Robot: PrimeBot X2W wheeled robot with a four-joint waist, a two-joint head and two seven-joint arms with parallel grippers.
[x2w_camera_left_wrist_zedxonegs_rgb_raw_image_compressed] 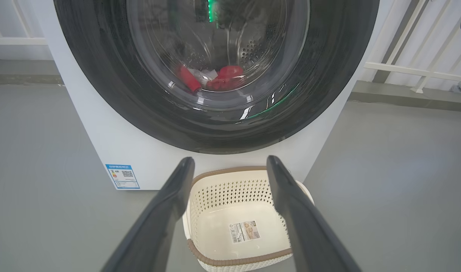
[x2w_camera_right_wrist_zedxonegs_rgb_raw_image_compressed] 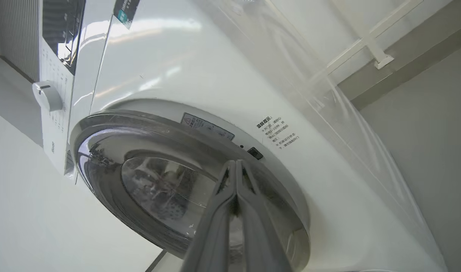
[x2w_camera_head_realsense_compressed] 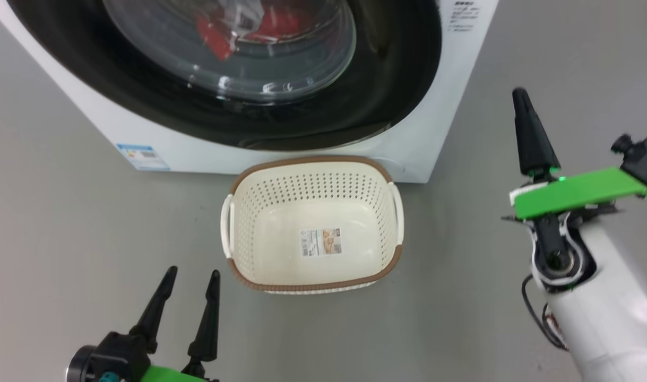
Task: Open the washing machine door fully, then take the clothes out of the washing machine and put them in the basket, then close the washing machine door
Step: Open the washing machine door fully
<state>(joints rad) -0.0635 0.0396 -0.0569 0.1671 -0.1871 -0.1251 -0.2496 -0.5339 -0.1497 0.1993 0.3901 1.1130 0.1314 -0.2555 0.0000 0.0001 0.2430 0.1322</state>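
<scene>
- Right claw [x2w_camera_head_realsense_compressed: 520, 100] is clenched, its two dark fingers pressed tip to tip with nothing between them. It stands off to the right of the washing machine [x2w_camera_head_realsense_compressed: 116, 124], apart from its corner.
- Left claw [x2w_camera_head_realsense_compressed: 193, 273] is released, fingers spread wide and empty, low at the near left of the basket [x2w_camera_head_realsense_compressed: 312, 159].
- The washing machine door [x2w_camera_head_realsense_compressed: 403, 79] stands slightly ajar from the washer's front. Its black ring and bulging glass stand between both claws and the clothes [x2w_camera_left_wrist_zedxonegs_rgb_raw_image_compressed: 226, 73].
- The clothes, red with a pale patch, lie at the bottom of the drum behind the glass.
- The basket sits on the grey floor [x2w_camera_head_realsense_compressed: 63, 228] just before the washer, under the door's lower edge. It holds nothing but a sticker [x2w_camera_head_realsense_compressed: 321, 242] on its bottom.
- A blue label [x2w_camera_head_realsense_compressed: 143, 156] marks the washer's lower left corner.
- White railing [x2w_camera_left_wrist_zedxonegs_rgb_raw_image_compressed: 404, 68] runs behind the washer, and a white dial [x2w_camera_right_wrist_zedxonegs_rgb_raw_image_compressed: 47, 94] sits on its control panel.
</scene>
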